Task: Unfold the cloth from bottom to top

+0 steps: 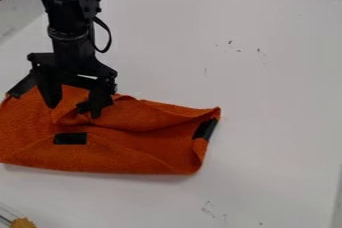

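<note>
Cloth (133,157), orange, on the lower left of the white table (267,112), its left end running out of view. Black patch (23,86) at its upper left corner. Yellowish-brown thing (22,223) down in the bottom left corner, well apart from the cloth. Next across: gripper (73,111), pointing down over the cloth's upper left part, fingers spread wide, a raised fold of cloth between them; contact can't be told. Middle patch (70,138) just below that, lying flat. Further right, loose wrinkles, then the right end with its slanted patch (205,129) and a raised upper right corner.

Handling: looks like soft, towel-like fabric. Probably light, limp, not slippery, nothing fragile. Won't push well; likely bunches or drags as a whole. Best hold is the loose edge of the top layer at the raised fold, pinched shallow, one layer only. Too deep and both layers come along. Then lift a bit and carry toward the top. Right side may lag and stay folded, so the upper right corner might need its own pull. Still folded, judging by the creases; unfolding not finished.
</note>
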### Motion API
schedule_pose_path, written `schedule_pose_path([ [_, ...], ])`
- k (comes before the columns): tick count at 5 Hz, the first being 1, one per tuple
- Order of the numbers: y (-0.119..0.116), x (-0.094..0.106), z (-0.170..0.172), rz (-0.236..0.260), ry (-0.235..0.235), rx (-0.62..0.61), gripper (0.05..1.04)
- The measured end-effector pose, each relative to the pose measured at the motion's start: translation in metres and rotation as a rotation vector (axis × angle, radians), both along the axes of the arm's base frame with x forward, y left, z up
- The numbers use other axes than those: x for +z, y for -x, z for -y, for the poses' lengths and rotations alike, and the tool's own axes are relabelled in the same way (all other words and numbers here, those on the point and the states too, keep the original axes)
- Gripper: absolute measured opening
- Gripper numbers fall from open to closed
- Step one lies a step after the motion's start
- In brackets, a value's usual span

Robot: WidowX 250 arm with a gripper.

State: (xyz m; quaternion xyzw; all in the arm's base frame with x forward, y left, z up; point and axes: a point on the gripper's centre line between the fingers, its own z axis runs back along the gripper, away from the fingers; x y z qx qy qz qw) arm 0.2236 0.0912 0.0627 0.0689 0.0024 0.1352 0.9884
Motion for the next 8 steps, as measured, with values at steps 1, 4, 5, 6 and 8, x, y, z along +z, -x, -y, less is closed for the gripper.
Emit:
schedule_pose_path([
  [1,0.001,-0.006,0.001,-0.023,0.008,0.006,1.0],
  [4,-0.022,-0.001,0.001,-0.02,-0.006,-0.076,1.0],
  [5,-0.03,-0.008,0.001,-0.033,0.01,-0.104,1.0],
  [6,-0.035,-0.017,-0.004,-0.039,0.032,-0.113,1.001],
  [8,-0.041,-0.034,-0.004,-0.049,0.081,-0.122,1.0],
])
